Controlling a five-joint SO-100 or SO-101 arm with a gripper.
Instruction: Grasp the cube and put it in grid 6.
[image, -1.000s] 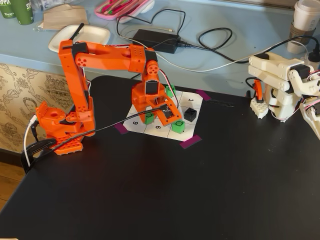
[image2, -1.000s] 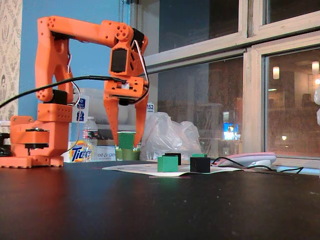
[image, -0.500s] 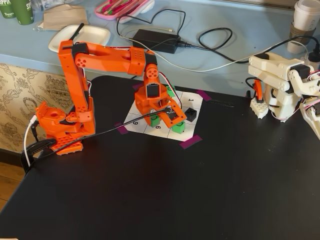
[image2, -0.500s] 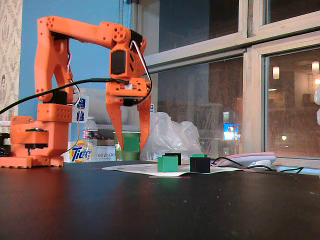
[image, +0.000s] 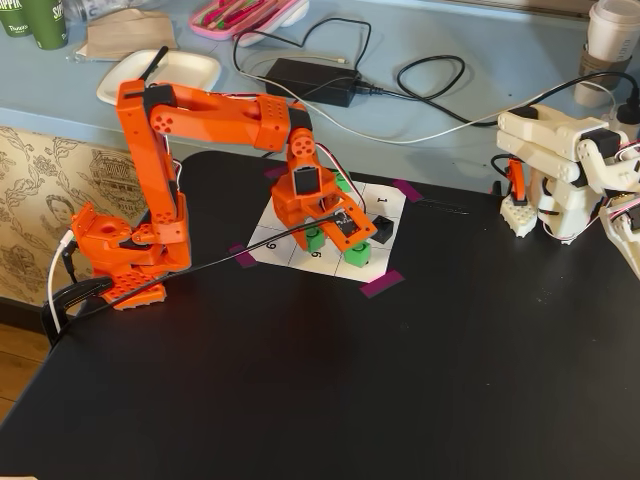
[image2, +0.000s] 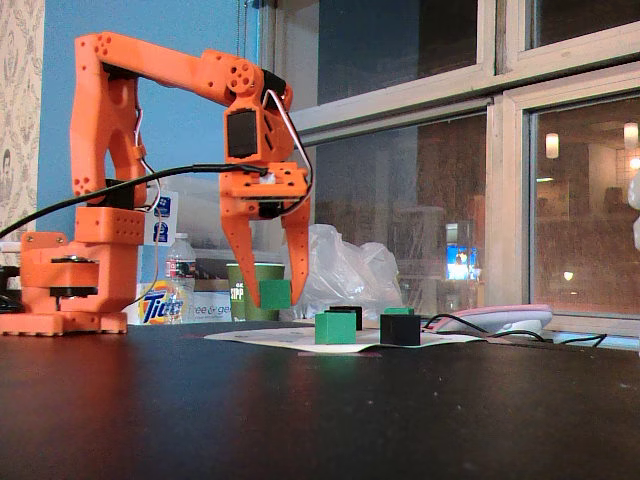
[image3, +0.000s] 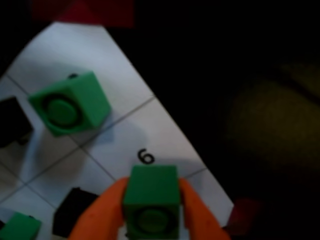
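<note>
Fingers (image3: 102, 210): two orange prongs, pinching the cube (image3: 151, 200) on opposite side faces, as the wrist view is showing. The gripper (image2: 275, 290) is hanging off the orange arm (image: 200, 105) with the cube lifted clear of the paper in a fixed view.

Cube: small, bright green, ring mark visible on one face. It is sitting low between the fingertips, directly above the paper grid (image3: 65, 60), with grid 6 (image3: 150, 135) lying just ahead of it in the wrist view, the printed "6" unobstructed.

Handling, as a judgement: the cube is looking rigid, light and smooth-sided, probably printed plastic. Flat parallel faces are giving the prongs a square seat; the present hold across the middle of two opposite sides is looking sound. A smooth surface could be letting it slip or twist if the squeeze is loosening.

Other items on the grid: a second green cube (image3: 70, 102) occupying a neighbouring cell; a black cube (image: 381, 227) nearby. A third green cube (image: 357, 252) is standing at the grid's far edge. A white arm (image: 560, 165) is standing well apart on the black table (image: 400, 400).
</note>
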